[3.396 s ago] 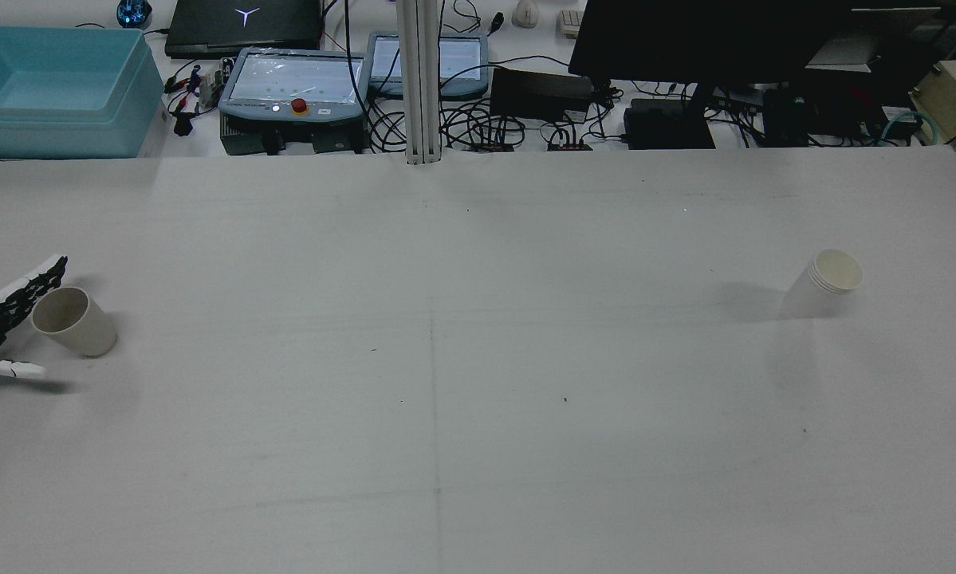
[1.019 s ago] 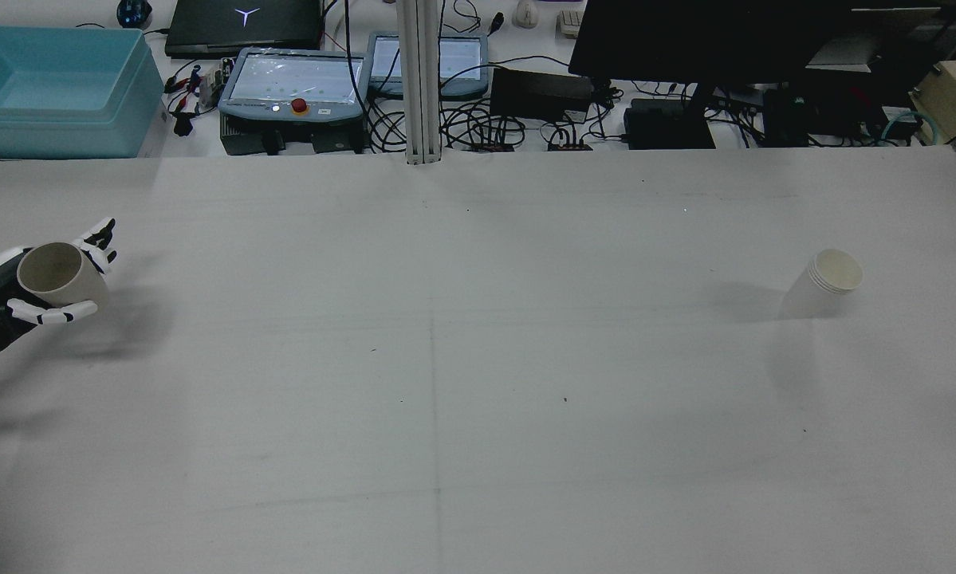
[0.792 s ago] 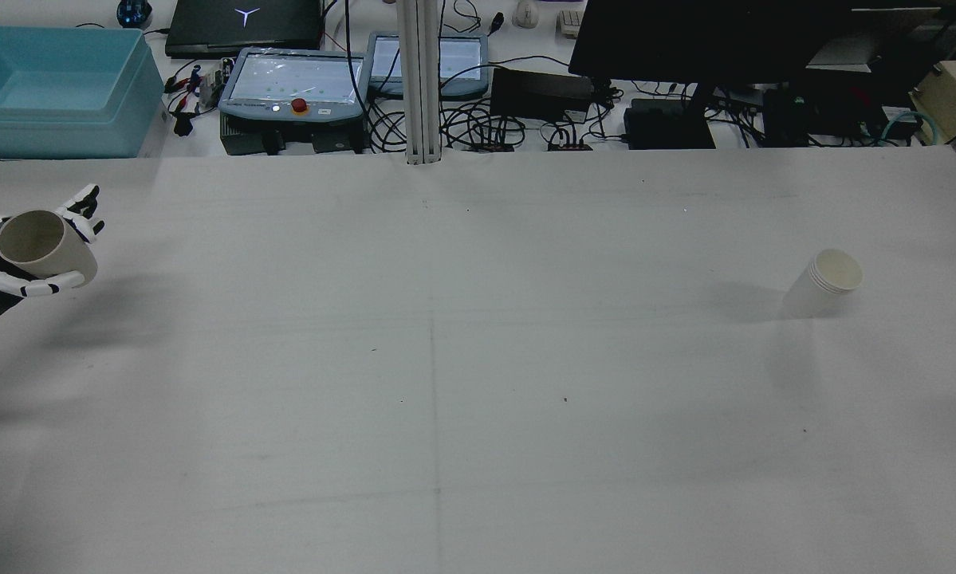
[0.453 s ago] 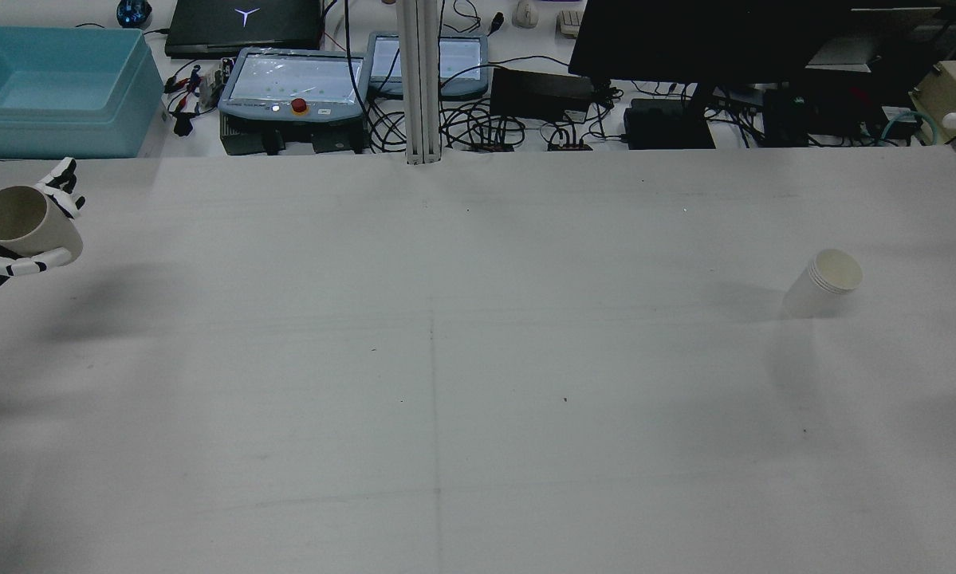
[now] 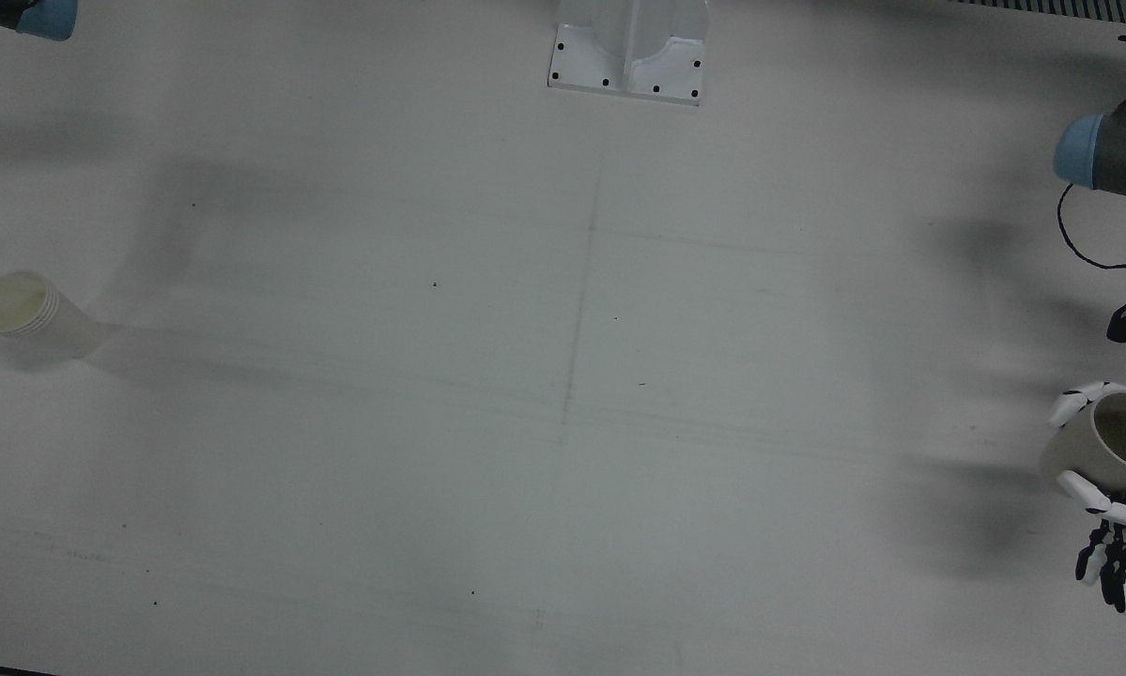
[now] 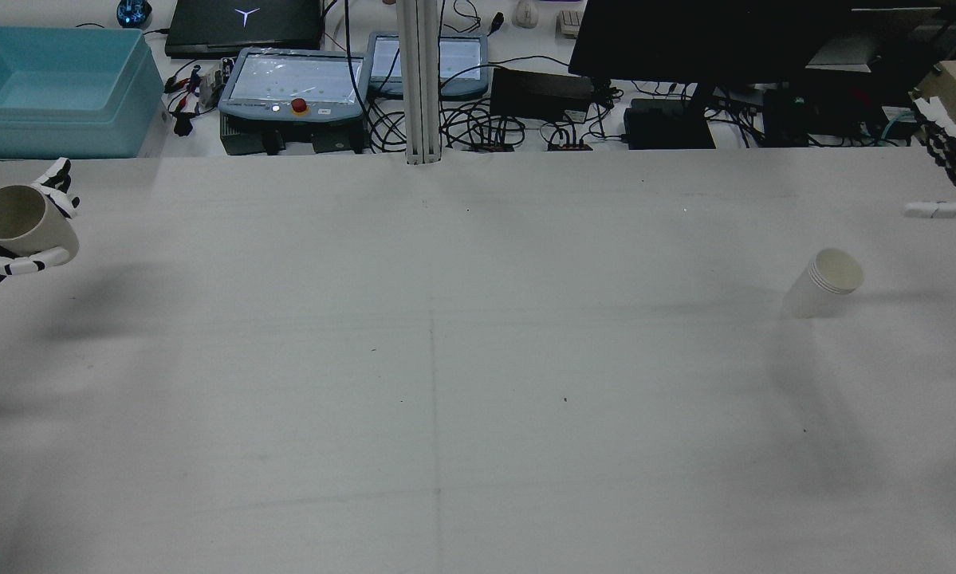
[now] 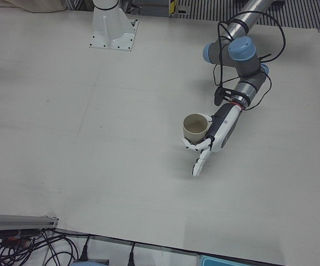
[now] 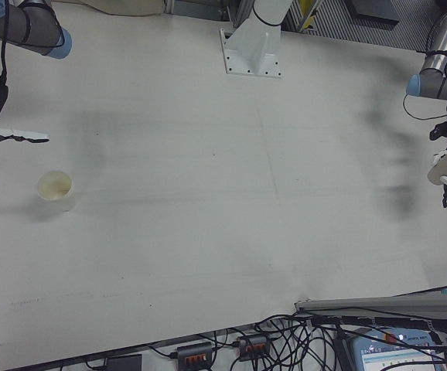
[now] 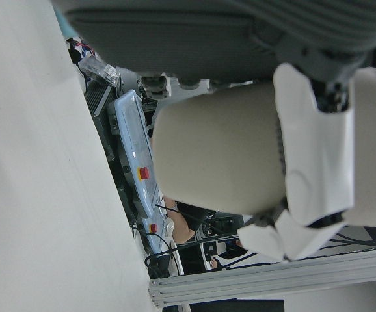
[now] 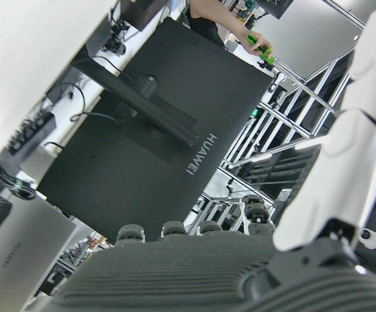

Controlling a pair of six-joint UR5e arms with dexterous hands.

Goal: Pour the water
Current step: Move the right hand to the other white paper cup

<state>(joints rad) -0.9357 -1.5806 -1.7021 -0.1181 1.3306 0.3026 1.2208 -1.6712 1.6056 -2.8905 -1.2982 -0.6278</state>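
The left hand grips a beige cup lifted above the counter (mouth facing upward). The right hand hovers with fingers spread, empty, near the stacked paper cups standing on the counter.

Two hands, one beige cup, one stack of white cups.

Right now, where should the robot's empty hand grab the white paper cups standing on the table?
Probably round the side wall of the paper cup stack, below the rims. It stands upright with its mouth open upward, so a sideways grip should keep it level. The right hand hangs open just beyond it at the table edge, so coming from that outer side looks easiest.
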